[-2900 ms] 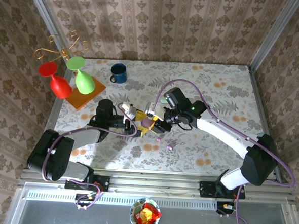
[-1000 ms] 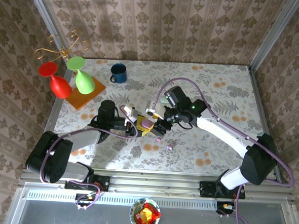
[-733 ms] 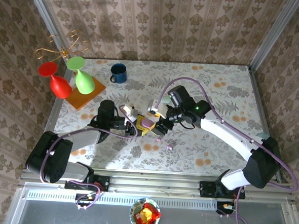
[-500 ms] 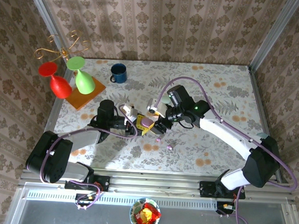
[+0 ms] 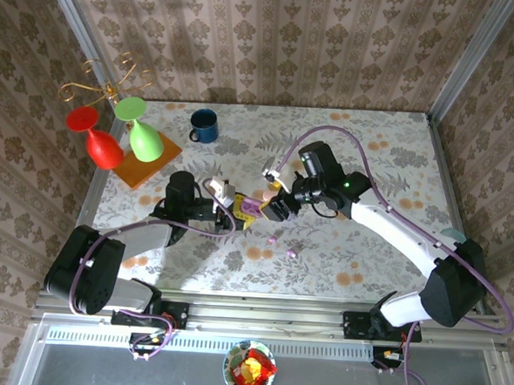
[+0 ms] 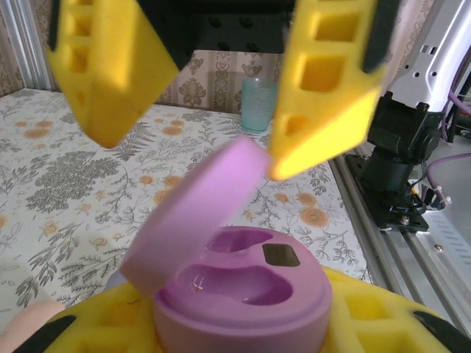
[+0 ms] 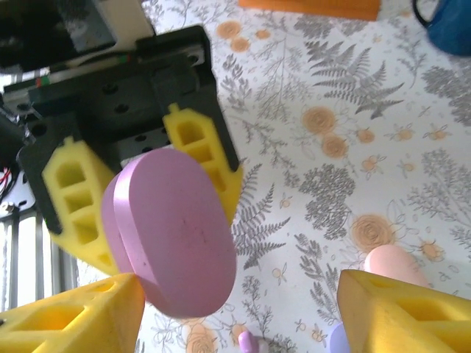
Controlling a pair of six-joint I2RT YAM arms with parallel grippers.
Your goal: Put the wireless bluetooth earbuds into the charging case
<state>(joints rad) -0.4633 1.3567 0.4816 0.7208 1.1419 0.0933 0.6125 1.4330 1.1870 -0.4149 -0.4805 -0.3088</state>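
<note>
Here's the left gripper (image 5: 241, 209) at mid-desk, jaws clamped on the purple charging case (image 6: 243, 294), yellow pads hugging its base on both sides. The lid (image 6: 197, 213) is hinged up and tilted back. The left wrist view looks straight into two glossy wells with a small dark square beside them.

The right gripper (image 5: 272, 204) hangs just beside the case, jaws spread wide and holding nothing. One yellow finger (image 6: 96, 70) stands on each side above the lid (whether the right-hand one brushes the lid's edge, I cannot tell).

And the earbuds (image 5: 274, 241)? Down on the desk (image 5: 373, 156): two tiny buds, one just on the near side of the grippers, the other (image 5: 290, 254) a little nearer and further right. Both lie apart from the case.

A pink egg-shaped case (image 7: 390, 265) rests on the desk next to the right gripper. At the back left sits a blue mug (image 5: 203, 125), with a red wine glass (image 5: 103, 148) and a green wine glass (image 5: 145, 140) at an orange board (image 5: 136, 175).
</note>
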